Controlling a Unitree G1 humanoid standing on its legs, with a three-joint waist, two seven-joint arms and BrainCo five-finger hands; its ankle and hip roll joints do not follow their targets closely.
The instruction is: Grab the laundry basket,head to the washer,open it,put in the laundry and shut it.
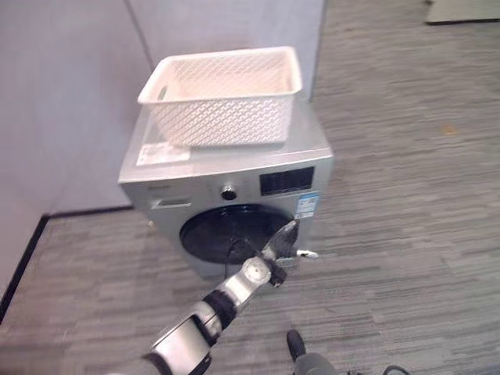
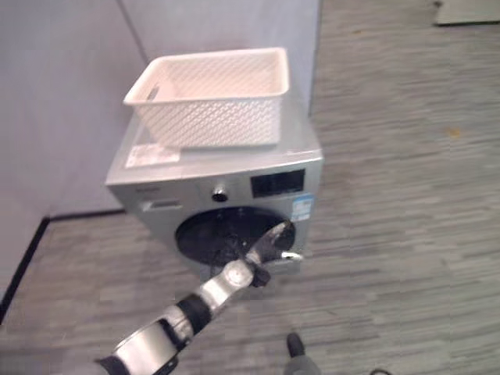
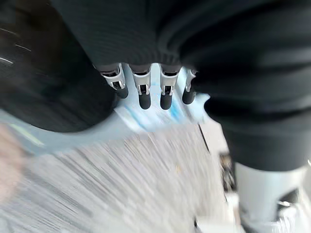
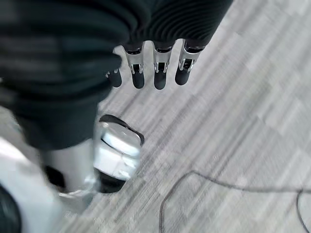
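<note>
The laundry basket (image 1: 223, 98) was white plastic with a woven lattice pattern on its walls and a broad rolled rim; it stood upright on the top of the washer (image 1: 226, 187), toward the back edge, its left end jutting a little past the washer's left edge. I could not see any laundry inside it from where I looked. The washer was a silver-grey front-loader set in the corner against the grey partition walls. Its round dark door (image 1: 230, 233) sat shut in the front face, with a knob (image 1: 228, 193) and a dark display panel (image 1: 287, 181) along the top strip above it.
</note>
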